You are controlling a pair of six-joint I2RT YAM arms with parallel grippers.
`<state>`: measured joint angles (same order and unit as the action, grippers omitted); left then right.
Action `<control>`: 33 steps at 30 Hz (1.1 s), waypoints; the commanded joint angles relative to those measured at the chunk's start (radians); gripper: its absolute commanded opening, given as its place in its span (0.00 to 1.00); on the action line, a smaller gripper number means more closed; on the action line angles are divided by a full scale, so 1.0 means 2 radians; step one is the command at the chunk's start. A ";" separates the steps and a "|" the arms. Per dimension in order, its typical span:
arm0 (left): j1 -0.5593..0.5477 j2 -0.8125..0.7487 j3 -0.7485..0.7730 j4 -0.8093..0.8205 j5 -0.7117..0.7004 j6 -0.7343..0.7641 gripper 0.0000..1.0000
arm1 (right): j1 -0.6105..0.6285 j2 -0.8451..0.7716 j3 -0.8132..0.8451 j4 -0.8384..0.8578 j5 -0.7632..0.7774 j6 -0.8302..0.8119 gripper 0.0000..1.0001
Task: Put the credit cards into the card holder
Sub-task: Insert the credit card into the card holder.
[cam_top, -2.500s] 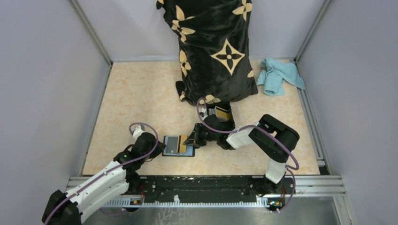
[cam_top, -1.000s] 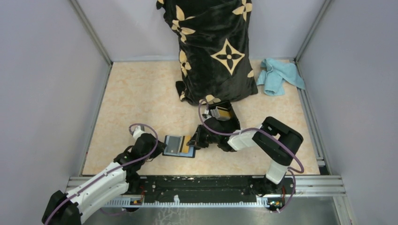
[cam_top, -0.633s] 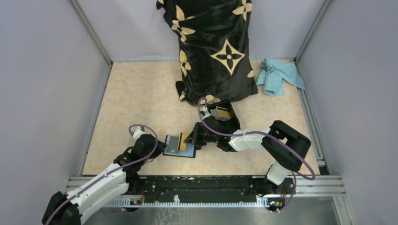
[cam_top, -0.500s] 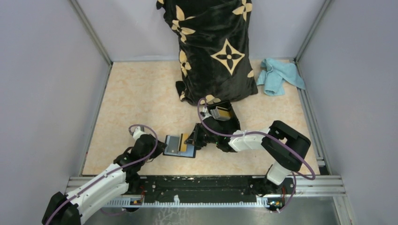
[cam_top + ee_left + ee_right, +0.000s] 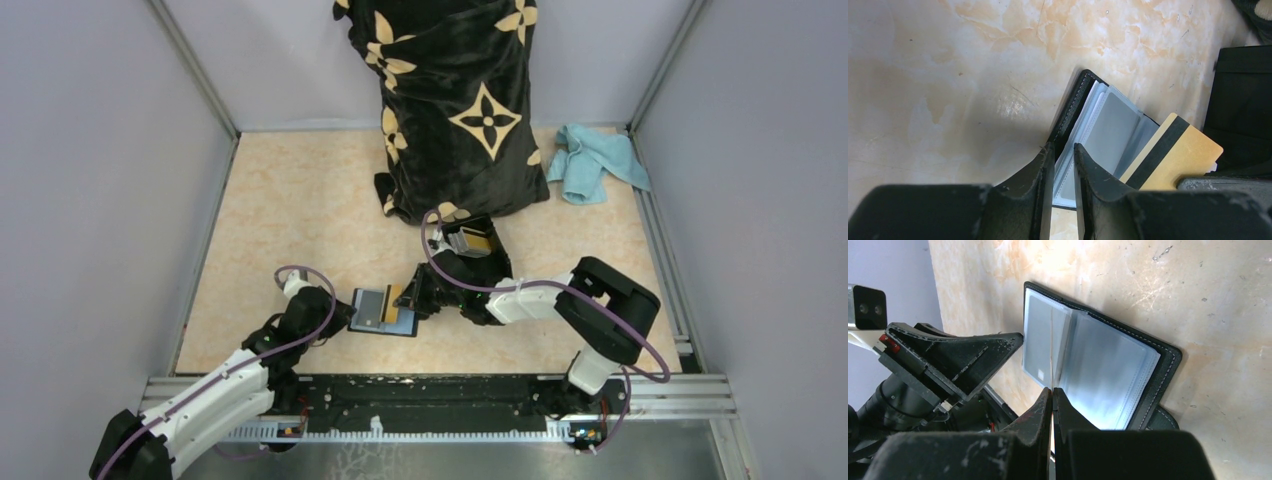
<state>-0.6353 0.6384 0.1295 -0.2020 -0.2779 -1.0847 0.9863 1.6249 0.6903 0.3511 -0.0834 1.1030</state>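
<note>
**Card holder flanked both sides**

The left gripper (image 5: 1063, 152) straddled the left edge of the card holder (image 5: 375, 308). The right gripper (image 5: 1052, 390), pinching a gold card (image 5: 1173, 150), crowded its right. Behind-right stood the black box (image 5: 482, 224). The table (image 5: 300, 230) behind-left lay open.

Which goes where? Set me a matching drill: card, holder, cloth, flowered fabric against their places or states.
1 gold card
2 card holder
3 blue cloth
4 flowered fabric

a far right corner
b open on the table, left gripper straddling its edge
c back middle
d pinched in the right gripper

Pairs: 1-d, 2-b, 3-a, 4-c
</note>
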 commanded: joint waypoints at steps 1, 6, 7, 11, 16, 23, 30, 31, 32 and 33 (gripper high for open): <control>-0.004 -0.004 -0.009 -0.012 0.010 0.000 0.27 | 0.009 0.009 0.007 0.021 0.010 0.009 0.00; -0.004 -0.004 -0.009 -0.012 0.011 0.000 0.27 | 0.010 0.017 0.005 0.027 0.008 0.014 0.00; -0.004 -0.004 -0.009 -0.012 0.010 0.000 0.27 | 0.010 0.025 0.005 0.028 0.008 0.014 0.00; -0.004 -0.004 -0.009 -0.012 0.011 0.000 0.27 | 0.011 0.031 0.003 0.032 0.006 0.020 0.00; -0.004 -0.003 -0.009 -0.012 0.010 -0.001 0.27 | 0.011 0.033 -0.011 0.043 0.008 0.031 0.00; -0.004 -0.002 -0.010 -0.011 0.010 -0.002 0.27 | 0.014 0.031 -0.018 0.039 0.009 0.031 0.00; -0.004 -0.003 -0.010 -0.011 0.011 -0.001 0.27 | 0.019 0.041 -0.016 0.035 0.004 0.031 0.00; -0.004 -0.002 -0.010 -0.011 0.011 0.000 0.27 | 0.019 0.042 -0.015 0.034 0.004 0.031 0.00; -0.004 -0.003 -0.010 -0.011 0.012 0.000 0.27 | 0.019 0.043 -0.014 0.034 0.003 0.031 0.00; -0.004 -0.003 -0.010 -0.011 0.012 0.000 0.27 | 0.019 0.045 -0.013 0.033 0.002 0.031 0.00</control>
<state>-0.6380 0.6365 0.1291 -0.2024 -0.2722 -1.0851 1.0088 1.6905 0.6613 0.4049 -0.0772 1.1679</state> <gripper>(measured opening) 0.274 0.008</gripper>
